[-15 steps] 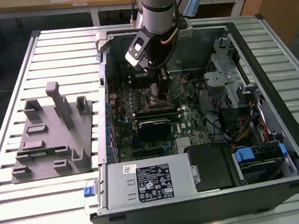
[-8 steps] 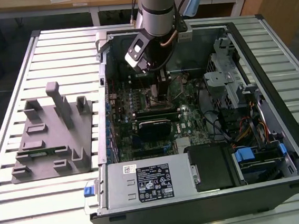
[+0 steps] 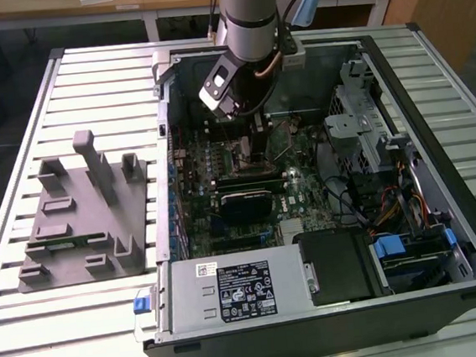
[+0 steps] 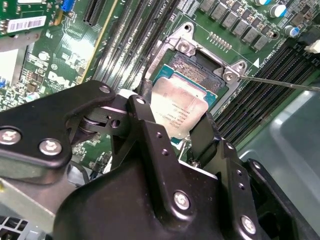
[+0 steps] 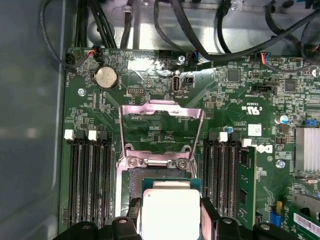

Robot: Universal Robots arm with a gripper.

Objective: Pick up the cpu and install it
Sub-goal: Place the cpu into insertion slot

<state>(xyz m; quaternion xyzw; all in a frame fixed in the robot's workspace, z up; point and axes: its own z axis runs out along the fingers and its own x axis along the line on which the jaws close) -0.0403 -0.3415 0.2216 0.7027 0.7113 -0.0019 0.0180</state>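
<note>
Cpu [image 4: 181, 102] held above open motherboard socket [image 4: 197, 72].
It is clamped at opposite edges by gripper [image 4: 174, 114]; load frame [image 5: 161, 125] is swung open.

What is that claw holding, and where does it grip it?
The claw holds the cpu, a flat silvery chip, pinched by two opposite edges, over the open socket.

Here's the arm [image 3: 247, 9]: a smooth silver-grey tube with a thin dark ring. A black cable [image 3: 292, 9] runs beside it, and there's a copper-coloured loop [image 3: 271, 64] at the wrist. The hand [image 4: 175, 125] is matte black and angular, with bright silver screws [image 4: 182, 200] dotting its chunky fingers [image 4: 150, 140].
</note>
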